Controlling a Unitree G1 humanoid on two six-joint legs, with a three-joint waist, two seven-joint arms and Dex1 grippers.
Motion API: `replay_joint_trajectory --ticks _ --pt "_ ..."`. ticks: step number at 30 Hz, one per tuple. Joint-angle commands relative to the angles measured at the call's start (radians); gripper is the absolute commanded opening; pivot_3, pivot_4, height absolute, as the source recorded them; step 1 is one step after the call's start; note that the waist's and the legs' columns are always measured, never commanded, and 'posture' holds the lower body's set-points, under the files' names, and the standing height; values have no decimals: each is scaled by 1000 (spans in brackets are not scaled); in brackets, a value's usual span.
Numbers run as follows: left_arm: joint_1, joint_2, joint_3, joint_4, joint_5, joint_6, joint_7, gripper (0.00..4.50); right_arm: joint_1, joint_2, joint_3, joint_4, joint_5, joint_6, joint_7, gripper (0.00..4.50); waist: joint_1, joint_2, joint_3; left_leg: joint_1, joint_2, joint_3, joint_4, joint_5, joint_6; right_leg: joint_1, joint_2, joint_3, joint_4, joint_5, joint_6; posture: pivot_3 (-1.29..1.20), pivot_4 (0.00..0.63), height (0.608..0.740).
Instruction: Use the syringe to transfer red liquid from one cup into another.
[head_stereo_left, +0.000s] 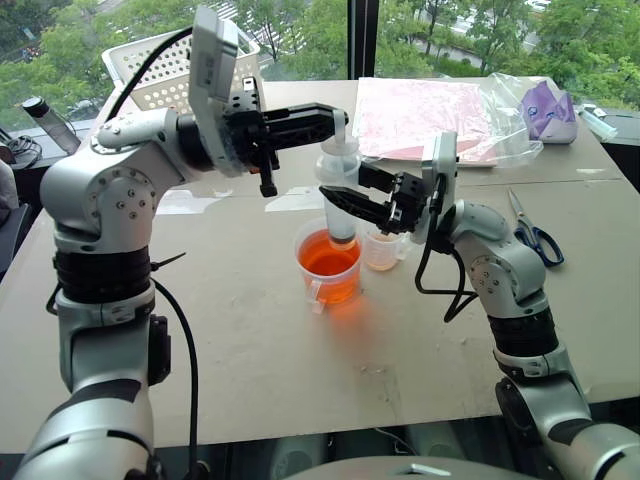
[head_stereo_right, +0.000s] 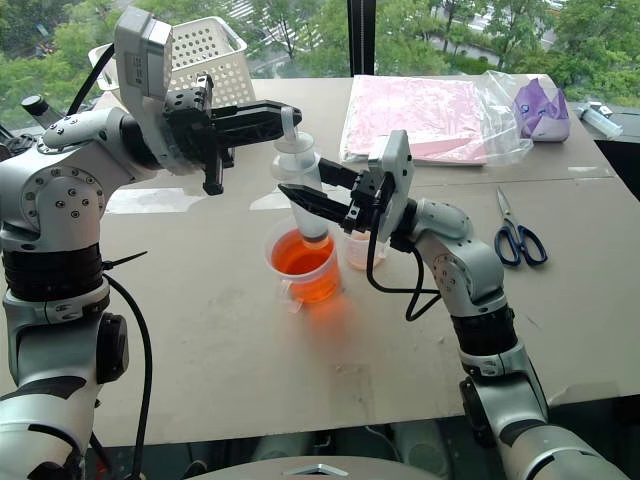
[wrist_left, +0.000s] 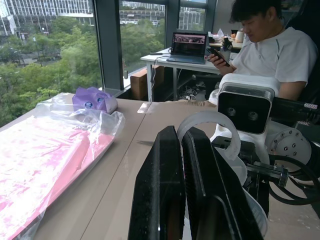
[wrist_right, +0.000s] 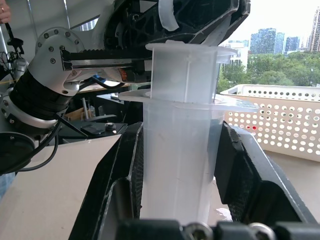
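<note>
Syringe (head_stereo_left: 340, 190): upright mid-desk, tip down in the wide cup (head_stereo_left: 328, 263) of red liquid (head_stereo_left: 328, 255).
Right gripper (head_stereo_left: 333, 198): jaws clamped on the syringe barrel.
Left gripper (head_stereo_left: 335, 117): fingers pinched tight on the plunger's top ring.
Narrow beaker (head_stereo_left: 383, 248): just beside the cup, toward the desk's right edge.
Scissors (head_stereo_left: 531, 233): near the right edge.

Clear syringe (head_stereo_left: 340, 185) upright, tip in wide cup (head_stereo_left: 329, 265) of red liquid (head_stereo_left: 328, 258) — narrow beaker (head_stereo_left: 382, 248) beside.
</note>
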Motion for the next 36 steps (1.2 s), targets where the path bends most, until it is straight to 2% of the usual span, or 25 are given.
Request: replay_joint_trajectory --ticks 1,2,5,9,16,29,36 --pt "-31 20 62 -32 -31 3 24 79 8 6 43 -42 9 9 23 1549 -1 0 0 0 0 0 0 0 0 0 0 0 0 0 0 0 150 740" --pt "-21 25 59 -42 -35 8 13 79 8 7 43 -43 9 8 21 1549 -1 0 0 0 0 0 0 0 0 0 0 0 0 0 0 0 150 740" --pt "-1 41 50 -64 -43 26 -2 916 6 9 39 -43 11 7 16 1549 -2 0 0 0 0 0 0 0 0 0 0 0 0 0 0 0 150 740" --pt "26 78 31 -78 -28 18 -44 2800 4 6 37 -42 14 6 15 1549 -4 0 0 0 0 0 0 0 0 0 0 0 0 0 0 0 150 740" --pt "49 128 50 -60 -22 -18 -91 2800 -1 9 16 -54 38 24 7 1549 -1 0 0 0 0 0 0 0 0 0 0 0 0 0 0 0 150 740" --pt "17 167 135 28 -30 -17 -79 2800 -46 6 -63 -57 129 70 -17 1549 -2 0 0 0 0 0 0 0 0 0 0 0 0 0 0 0 150 740" --pt "-21 131 166 62 -57 -8 -16 2800 -106 30 -168 -45 263 140 -102 1549 0 0 0 0 0 0 0 0 0 0 0 0 0 0 0 0 150 740"
